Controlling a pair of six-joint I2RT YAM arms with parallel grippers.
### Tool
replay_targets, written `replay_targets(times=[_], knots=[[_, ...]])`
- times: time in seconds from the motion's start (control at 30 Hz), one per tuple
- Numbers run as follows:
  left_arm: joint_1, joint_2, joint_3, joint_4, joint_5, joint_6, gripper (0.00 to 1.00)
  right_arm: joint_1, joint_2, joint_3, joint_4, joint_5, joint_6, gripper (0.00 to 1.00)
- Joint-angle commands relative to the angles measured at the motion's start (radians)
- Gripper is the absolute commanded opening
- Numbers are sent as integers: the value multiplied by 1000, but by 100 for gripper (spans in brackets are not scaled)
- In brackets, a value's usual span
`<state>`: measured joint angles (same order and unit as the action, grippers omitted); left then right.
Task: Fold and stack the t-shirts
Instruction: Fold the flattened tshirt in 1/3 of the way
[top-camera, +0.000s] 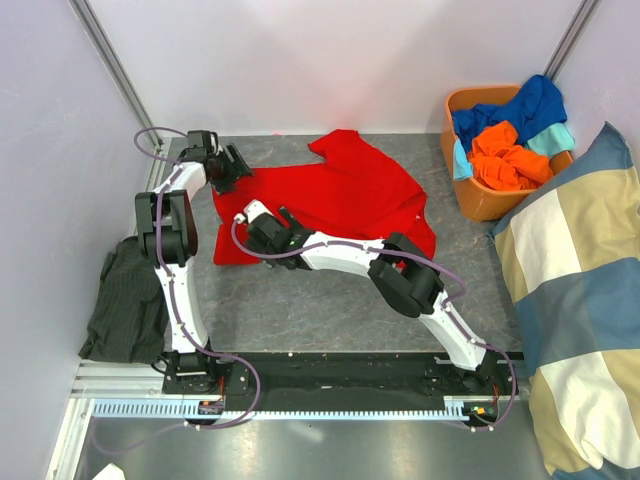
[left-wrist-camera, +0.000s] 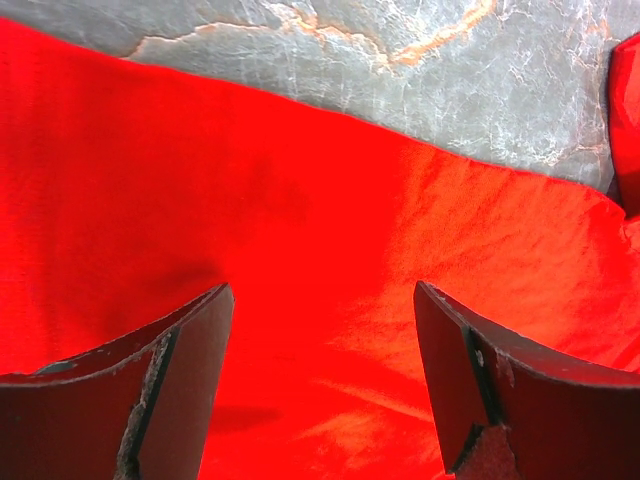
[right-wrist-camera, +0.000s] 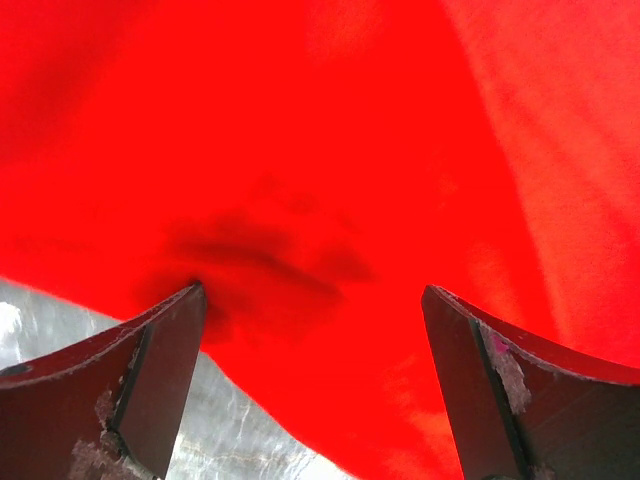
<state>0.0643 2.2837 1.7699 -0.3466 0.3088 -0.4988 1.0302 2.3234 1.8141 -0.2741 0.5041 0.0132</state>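
A red t-shirt (top-camera: 345, 195) lies spread and a little rumpled on the grey tabletop (top-camera: 330, 310). My left gripper (top-camera: 240, 172) hovers at the shirt's left edge, jaws open over the red cloth (left-wrist-camera: 300, 200), with nothing between its fingers. My right gripper (top-camera: 264, 236) is low over the shirt's lower left part, also open wide. In the right wrist view the red cloth (right-wrist-camera: 330, 150) fills most of the frame, with a dark crease by the left fingertip (right-wrist-camera: 185, 305). More t-shirts, orange (top-camera: 508, 158), blue (top-camera: 528, 105) and teal (top-camera: 553, 138), sit piled in the basket.
An orange basket (top-camera: 480, 205) stands at the back right corner. A big blue-and-beige checked cushion (top-camera: 580, 290) leans along the right side. A dark garment (top-camera: 125, 300) lies off the table's left edge. White walls close in the back and the left.
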Motion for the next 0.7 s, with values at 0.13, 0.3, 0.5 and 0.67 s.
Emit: replay_targets(times=[0.13,0.3,0.5,0.67], knots=[[23,17,-9,-2,13,23,81,-1,-91,-163,-91,-142,83,98],[26,26,-7,-3,15,23,81,2,-151,-294,-106,-209,136,98],[34,36,-3,-3,23,16,81,22,-223,-406,-108,-262,169,98],[35,28,-19,-2,12,17,81,39,-246,-441,-109,-274,185,98]])
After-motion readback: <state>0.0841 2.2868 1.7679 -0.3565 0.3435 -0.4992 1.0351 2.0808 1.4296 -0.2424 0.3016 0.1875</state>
